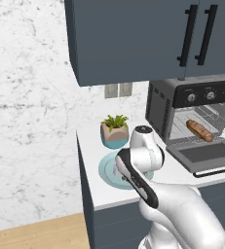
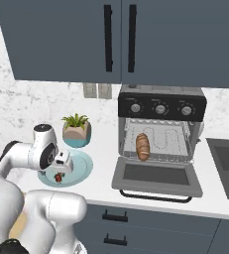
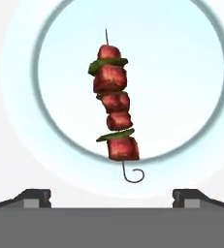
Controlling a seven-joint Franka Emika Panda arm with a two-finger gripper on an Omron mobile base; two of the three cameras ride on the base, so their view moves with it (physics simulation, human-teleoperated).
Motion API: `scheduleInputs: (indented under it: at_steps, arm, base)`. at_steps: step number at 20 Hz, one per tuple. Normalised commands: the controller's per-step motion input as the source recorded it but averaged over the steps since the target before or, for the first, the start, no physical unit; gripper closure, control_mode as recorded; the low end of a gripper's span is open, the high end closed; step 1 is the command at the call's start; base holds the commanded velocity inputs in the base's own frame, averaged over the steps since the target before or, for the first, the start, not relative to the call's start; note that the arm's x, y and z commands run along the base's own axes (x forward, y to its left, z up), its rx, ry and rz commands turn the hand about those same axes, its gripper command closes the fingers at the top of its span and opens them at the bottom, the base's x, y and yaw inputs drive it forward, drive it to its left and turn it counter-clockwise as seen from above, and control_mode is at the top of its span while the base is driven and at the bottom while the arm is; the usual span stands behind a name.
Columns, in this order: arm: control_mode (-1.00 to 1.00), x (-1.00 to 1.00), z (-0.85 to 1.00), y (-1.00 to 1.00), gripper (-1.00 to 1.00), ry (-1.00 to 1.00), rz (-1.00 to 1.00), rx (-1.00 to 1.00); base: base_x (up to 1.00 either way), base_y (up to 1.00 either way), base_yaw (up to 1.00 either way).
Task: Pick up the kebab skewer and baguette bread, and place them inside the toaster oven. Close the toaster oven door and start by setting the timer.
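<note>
The kebab skewer [image 3: 114, 104], red meat chunks with green slices on a thin hooked stick, lies on a pale blue plate [image 3: 181, 72]. My gripper [image 3: 111, 196] hangs open just above it, one fingertip on each side of the skewer's hooked end, with nothing between them. From the right base view the gripper [image 2: 60, 171] points down over the plate [image 2: 81, 166], with the skewer [image 2: 59, 177] under it. The baguette bread [image 2: 143, 146] rests on the wire rack inside the toaster oven [image 2: 160, 106]. The toaster oven door [image 2: 155, 176] is dropped open onto the counter.
A potted plant [image 2: 76, 130] stands just behind the plate. Dark wall cabinets [image 1: 133, 39] hang above the counter. A sink [image 2: 227, 166] lies to the right of the oven. The open door [image 1: 204, 155] stops short of the counter's front edge.
</note>
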Motion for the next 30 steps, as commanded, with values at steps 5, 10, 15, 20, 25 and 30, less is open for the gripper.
scheduleInputs:
  at_steps: [5, 10, 15, 20, 25, 30]
  arm:
    - [-1.0, 0.34, -0.28, -0.02, -1.0, 0.04, 0.0, 0.0]
    - [-1.0, 0.11, -0.36, 0.0, -1.0, 0.03, 0.0, 0.0]
    - [-1.0, 0.05, -0.34, -0.01, -1.0, 0.0, 0.0, 0.0]
    - [-1.0, 0.0, -0.25, 0.0, -1.0, 0.0, 0.0, 0.0]
    - [-1.0, -0.04, -0.35, 0.0, 1.0, 0.0, 0.0, 0.0]
    - [-1.0, -0.17, -0.24, -0.31, 1.0, 0.0, 0.0, 0.0]
  base:
    - [0.0, 0.0, 0.0]
    - [0.0, 0.0, 0.0]
    - [0.0, 0.0, 0.0]
    - [0.0, 0.0, 0.0]
    - [0.0, 0.0, 0.0]
    - [0.0, 0.0, 0.0]
